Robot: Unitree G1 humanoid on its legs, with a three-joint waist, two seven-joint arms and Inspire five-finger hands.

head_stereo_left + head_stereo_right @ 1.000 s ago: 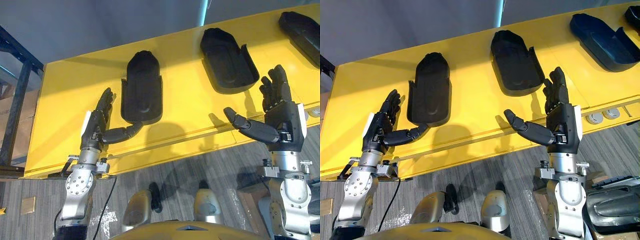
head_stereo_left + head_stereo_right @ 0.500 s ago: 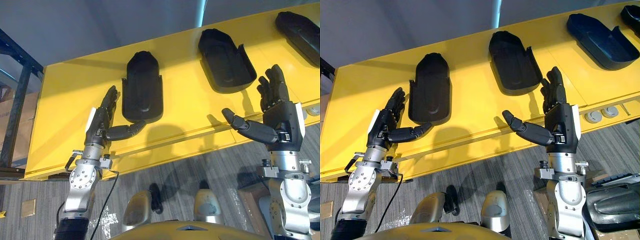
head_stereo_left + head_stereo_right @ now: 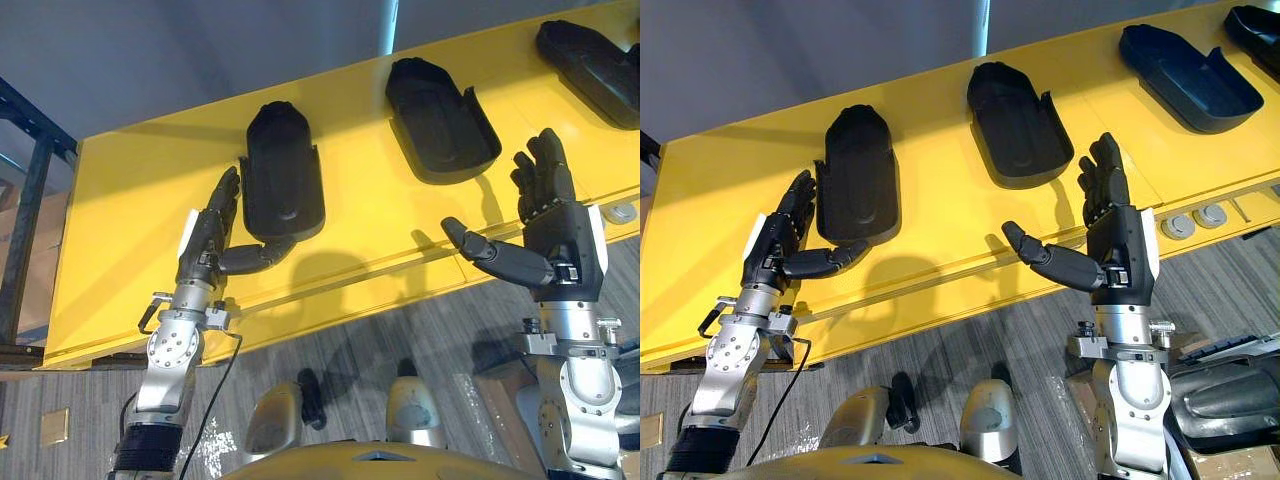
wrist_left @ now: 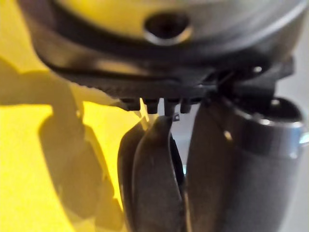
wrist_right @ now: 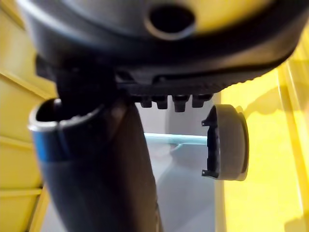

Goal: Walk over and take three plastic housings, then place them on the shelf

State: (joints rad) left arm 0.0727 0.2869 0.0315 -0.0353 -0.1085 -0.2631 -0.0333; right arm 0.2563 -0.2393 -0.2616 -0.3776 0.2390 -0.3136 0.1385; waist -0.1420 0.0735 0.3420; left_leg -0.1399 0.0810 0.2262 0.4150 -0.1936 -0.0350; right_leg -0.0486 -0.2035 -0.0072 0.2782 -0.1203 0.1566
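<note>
item: first housing [image 3: 283,170], dark plastic, long shell with a rounded far end, lying flat on the yellow worktop [image 3: 130,220], lengthwise away from the robot. not yet lifted.

position relative to the fingers: the left hand [image 3: 208,240] stands on edge just beside the housing's left flank. its fingers [image 3: 226,195] are straight and run along that side. the thumb [image 3: 255,257] reaches across beneath the housing's near end. the hand is unclenched, and the shell sits in the angle between fingers and thumb (contact cannot be told from these views). judged purpose: bracketing the near left corner so that closing would pinch the edge.

further stock: second housing [image 3: 437,120], same kind, hollow side up, well apart to the right. third housing [image 3: 590,70] lies further right again. all are laid singly with bare worktop between, which leaves room for a hand on either side.

right hand [image 3: 555,230]: raised over the worktop's near edge, short of the second housing and to its right. fingers extended, thumb spread wide, holding nothing. judged as readied for the second housing.

task status: none of the three taken; shelf placement not begun.
</note>
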